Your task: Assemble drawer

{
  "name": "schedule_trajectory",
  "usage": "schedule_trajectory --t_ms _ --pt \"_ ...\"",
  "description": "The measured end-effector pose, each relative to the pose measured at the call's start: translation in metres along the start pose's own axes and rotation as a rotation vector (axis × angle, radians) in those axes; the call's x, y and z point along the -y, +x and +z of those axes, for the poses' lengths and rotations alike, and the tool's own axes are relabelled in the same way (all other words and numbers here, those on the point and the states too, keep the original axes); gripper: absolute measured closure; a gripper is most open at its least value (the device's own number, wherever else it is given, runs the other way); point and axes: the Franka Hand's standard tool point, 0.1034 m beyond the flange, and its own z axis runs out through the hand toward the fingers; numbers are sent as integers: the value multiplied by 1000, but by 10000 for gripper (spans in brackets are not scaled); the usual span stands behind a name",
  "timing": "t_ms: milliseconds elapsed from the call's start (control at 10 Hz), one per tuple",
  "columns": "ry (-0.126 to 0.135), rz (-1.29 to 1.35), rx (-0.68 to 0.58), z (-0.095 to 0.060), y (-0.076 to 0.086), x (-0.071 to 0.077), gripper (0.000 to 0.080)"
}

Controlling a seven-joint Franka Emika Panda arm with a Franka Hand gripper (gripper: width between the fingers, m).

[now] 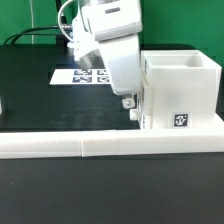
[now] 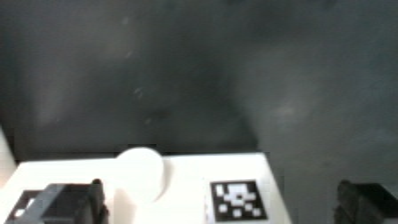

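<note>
Claw (image 1: 129, 103) spread, empty, beside the drawer housing (image 1: 180, 92); wrist view shows knobbed tray (image 2: 151, 185) below—centre fingers, descend straight.

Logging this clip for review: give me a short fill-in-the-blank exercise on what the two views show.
1. The drawer housing and its tray are ____ in colour.
2. In the exterior view, the gripper hangs at the housing's ____ side.
3. The long rail lies ____ the housing, toward the camera.
4. In the wrist view, a round ____ sits beside a square tag.

Missing words: white; left; in front of; knob
</note>
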Motion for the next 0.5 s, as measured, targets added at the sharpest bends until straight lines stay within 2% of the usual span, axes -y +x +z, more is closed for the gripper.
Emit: schedule_trajectory --t_ms 100,300,400,500 --pt "-10 27 7 0 -1 11 150" --pt "-52 65 28 -3 -13 37 150" --pt "-61 61 34 -1 -18 47 150" --pt "-57 44 36 1 -23 53 150"
